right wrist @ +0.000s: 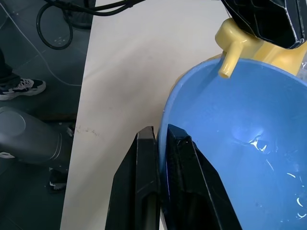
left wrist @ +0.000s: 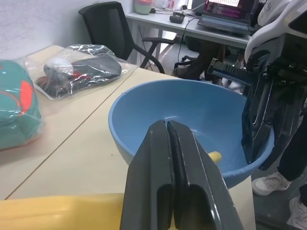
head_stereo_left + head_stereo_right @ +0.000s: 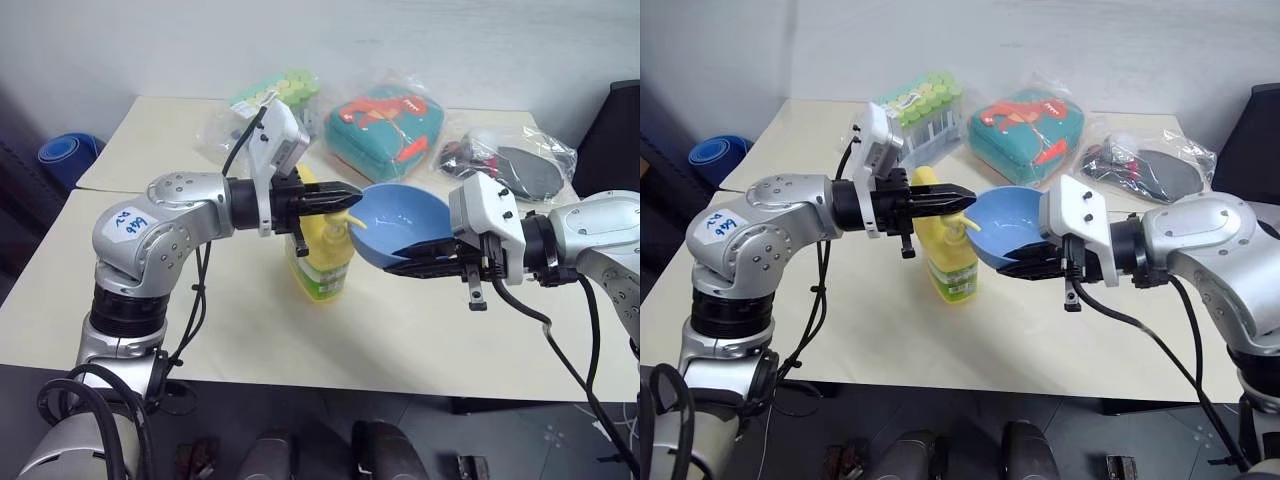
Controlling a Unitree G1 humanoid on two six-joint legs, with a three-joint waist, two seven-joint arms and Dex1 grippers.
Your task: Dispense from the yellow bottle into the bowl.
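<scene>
The yellow bottle [image 3: 322, 262] stands upright mid-table, its label facing me. My left gripper [image 3: 350, 197] is shut with nothing between its fingers, and it lies level right over the yellow pump head [image 1: 230, 36]. The pump's nozzle [image 1: 225, 64] pokes over the rim of the light-blue bowl [image 3: 400, 225]. My right gripper [image 1: 160, 132] is shut on the bowl's near rim, one finger inside and one outside. It holds the bowl tilted in the air beside the bottle. In the left wrist view, the closed fingers [image 2: 158, 163] point into the bowl [image 2: 192, 110].
At the back of the table lie a teal dinosaur pouch [image 3: 385, 125], a bag of green-capped tubes [image 3: 270, 100] and a bag of dark items [image 3: 510, 160]. A black chair [image 3: 615, 130] stands at the right. The table's front edge [image 3: 300, 365] runs below the arms.
</scene>
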